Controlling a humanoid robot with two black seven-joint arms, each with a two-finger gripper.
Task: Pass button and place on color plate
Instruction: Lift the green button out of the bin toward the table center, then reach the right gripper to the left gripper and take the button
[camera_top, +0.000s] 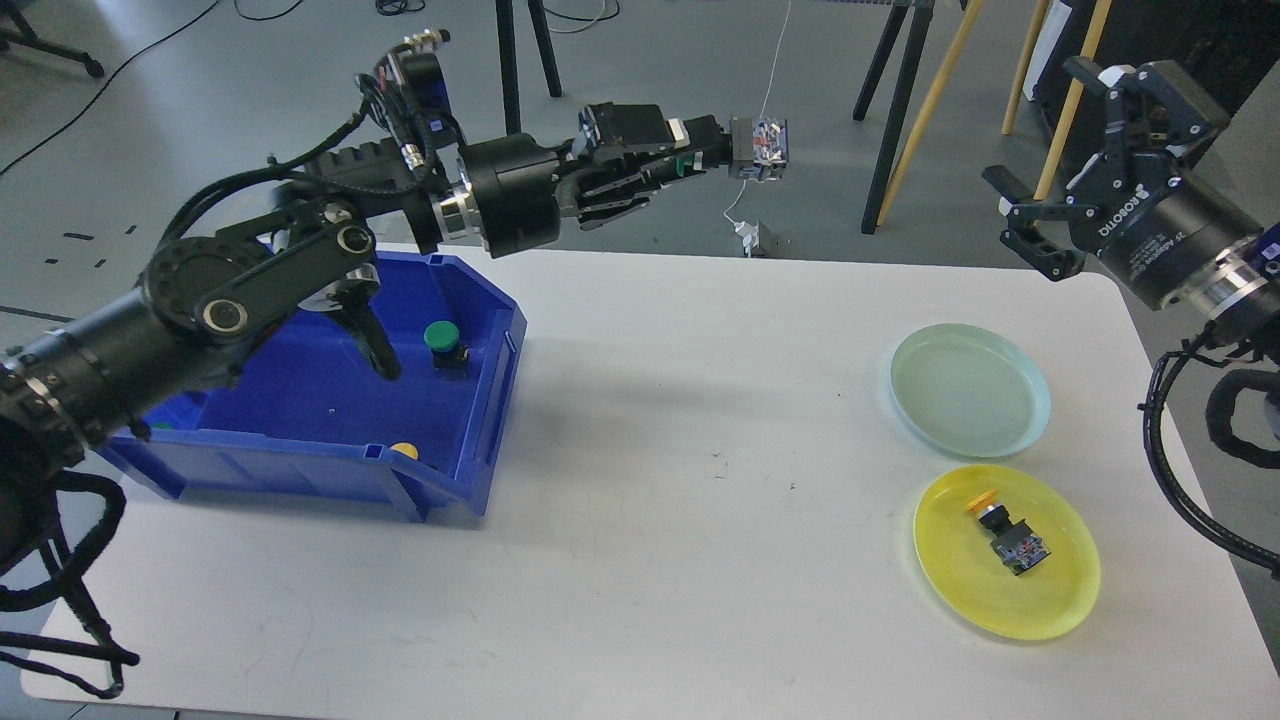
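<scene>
My left gripper is shut on a green button, held high above the table's back edge with its contact block pointing right. My right gripper is open and empty at the far right, above the table's back right corner. A pale green plate lies empty at the right. A yellow plate in front of it holds a yellow button. The blue bin at the left holds a green button and a yellow button.
My left arm's elbow hangs over the bin. Black stand legs and wooden poles stand on the floor behind the table. A white cable hangs to a plug on the floor.
</scene>
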